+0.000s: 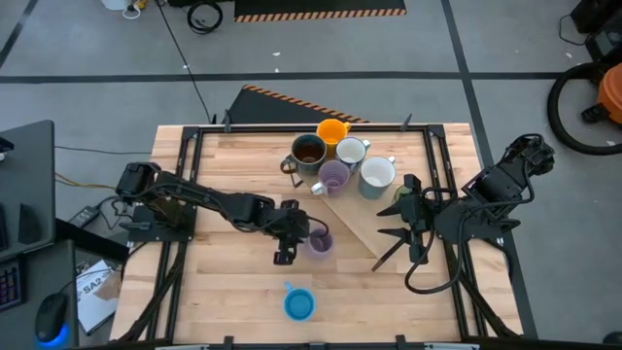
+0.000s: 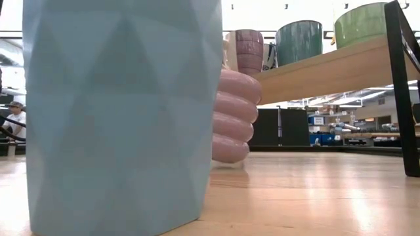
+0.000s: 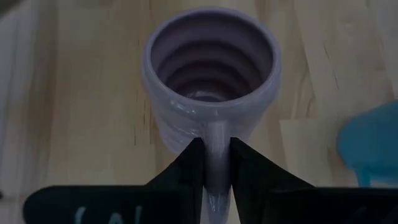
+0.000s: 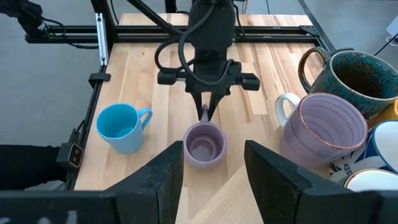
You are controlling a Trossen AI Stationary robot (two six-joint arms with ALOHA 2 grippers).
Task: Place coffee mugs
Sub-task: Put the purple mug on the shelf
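Note:
A ribbed purple mug (image 1: 320,241) stands on the table near its middle, and my left gripper (image 1: 303,236) is shut on its handle. This mug also shows in the left wrist view (image 3: 211,74) and the right wrist view (image 4: 204,146). A blue mug (image 1: 299,304) stands alone toward the near edge. The orange (image 1: 332,130), dark brown (image 1: 308,151), second purple (image 1: 333,178) and two white mugs (image 1: 377,175) are grouped at the far side. A green mug (image 2: 361,23) sits on the raised board. My right gripper (image 1: 381,248) is open, just right of the held mug. My left gripper pinches the purple mug's handle (image 3: 216,149) between its two fingers (image 4: 200,102). The fingers slant down from the table's left side. The mug is upright with its opening up. In the low view its base (image 2: 230,158) seems to rest on the table.
A pale wooden board (image 1: 355,219), seen raised in the low view (image 2: 315,72), carries mugs to the right of the held mug. A black frame (image 1: 194,146) runs along the table's sides. Bare tabletop lies between the blue mug and the right arm.

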